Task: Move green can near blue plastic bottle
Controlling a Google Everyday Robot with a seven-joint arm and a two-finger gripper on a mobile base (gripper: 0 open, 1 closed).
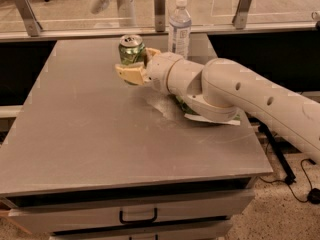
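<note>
The green can (131,49) with its silver top is held upright in my gripper (135,65), whose tan fingers (131,74) are shut around its lower body. It is at the far middle of the grey table (90,134), lifted or just at the surface; I cannot tell which. The blue plastic bottle (179,28), clear with a white cap and white-blue label, stands upright near the table's far edge, just right of the can. My white arm reaches in from the right.
A flat green snack bag (184,107) lies mostly hidden under my arm at the table's right. A glass barrier with metal posts (159,6) runs behind the table. A drawer with a black handle (137,217) sits below the front edge.
</note>
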